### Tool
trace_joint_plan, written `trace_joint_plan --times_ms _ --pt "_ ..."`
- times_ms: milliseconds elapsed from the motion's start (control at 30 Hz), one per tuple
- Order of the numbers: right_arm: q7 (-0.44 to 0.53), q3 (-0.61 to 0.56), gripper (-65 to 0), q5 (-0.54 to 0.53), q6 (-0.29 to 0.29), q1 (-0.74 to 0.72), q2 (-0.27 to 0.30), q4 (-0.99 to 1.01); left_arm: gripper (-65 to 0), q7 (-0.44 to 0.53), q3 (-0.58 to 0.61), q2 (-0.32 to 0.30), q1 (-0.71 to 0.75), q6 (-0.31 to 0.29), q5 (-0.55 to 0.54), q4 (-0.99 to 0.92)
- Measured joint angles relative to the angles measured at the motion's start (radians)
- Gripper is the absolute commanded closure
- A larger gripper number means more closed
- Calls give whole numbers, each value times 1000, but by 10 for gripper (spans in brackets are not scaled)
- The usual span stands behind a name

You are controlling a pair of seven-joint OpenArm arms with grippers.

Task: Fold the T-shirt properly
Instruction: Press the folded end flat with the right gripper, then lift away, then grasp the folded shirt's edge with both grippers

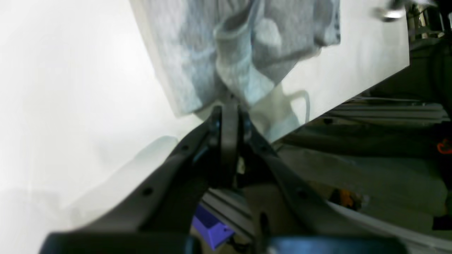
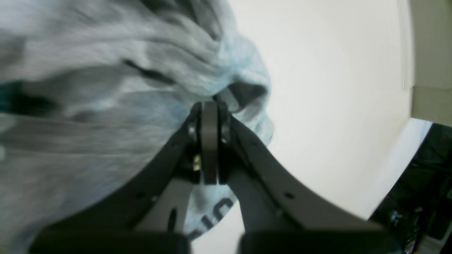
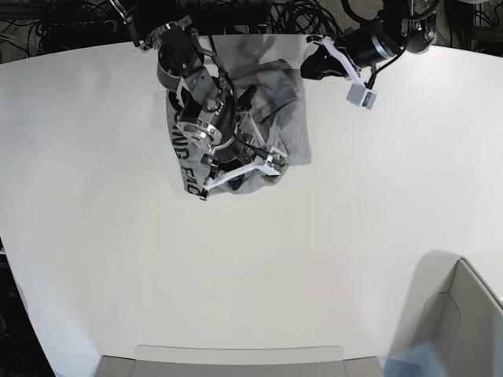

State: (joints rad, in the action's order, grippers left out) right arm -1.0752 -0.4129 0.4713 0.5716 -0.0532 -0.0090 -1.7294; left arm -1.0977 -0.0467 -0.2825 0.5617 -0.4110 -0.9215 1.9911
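The heather-grey T-shirt (image 3: 291, 129) lies bunched at the far middle of the white table (image 3: 251, 259), with black lettering (image 3: 182, 153) along its left edge. In the left wrist view my left gripper (image 1: 229, 103) is shut on nothing, with the T-shirt (image 1: 233, 49) lying beyond its fingertips. My right gripper (image 2: 210, 106) is shut on a thick bunch of the T-shirt (image 2: 106, 106), with some lettering (image 2: 212, 215) showing below the fingers. The right arm (image 3: 196, 118) covers much of the shirt in the base view.
A grey bin (image 3: 464, 322) stands at the near right corner, and a flat grey tray (image 3: 236, 357) lies along the near edge. Cables and dark gear (image 3: 236, 12) crowd the space behind the table's far edge. Metal framing (image 1: 388, 113) shows below the table's edge.
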Motion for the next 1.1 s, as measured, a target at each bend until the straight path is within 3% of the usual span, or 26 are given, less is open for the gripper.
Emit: trace_joint_plan --times_ms 100,167,267,400,567,700,800,967,1100 --pt "-6 0 0 -5 1 -47 -34 122 0 0 -2 0 0 0 0 0" --pt "12 -11 0 -72 0 -101 -67 222 0 -1 -3 0 0 0 2 0" --pt "132 -50 0 -180 -3 -193 -108 364 0 0 -4 0 0 0 2 0" --pt "223 -141 0 -294 -3 -279 -134 444 0 0 -4 0 -2 0 0 0" --pt "182 -172 0 -308 -24 -337 -137 439 0 0 -4 0 0 0 1 0" --pt "151 -153 0 -312 -29 -317 -109 340 0 0 -4 1 -2 0 1 0" --pt "120 -11 0 -326 -30 -283 -85 208 0 -9 2 1 -31 1 1 0" --pt "11 233 0 -296 -34 -262 52 135 0 -8 112 -3 -171 0 1 6" --pt "3 322 0 -310 -35 -162 127 70 0 -2 249 -3 -237 -1 2 10"
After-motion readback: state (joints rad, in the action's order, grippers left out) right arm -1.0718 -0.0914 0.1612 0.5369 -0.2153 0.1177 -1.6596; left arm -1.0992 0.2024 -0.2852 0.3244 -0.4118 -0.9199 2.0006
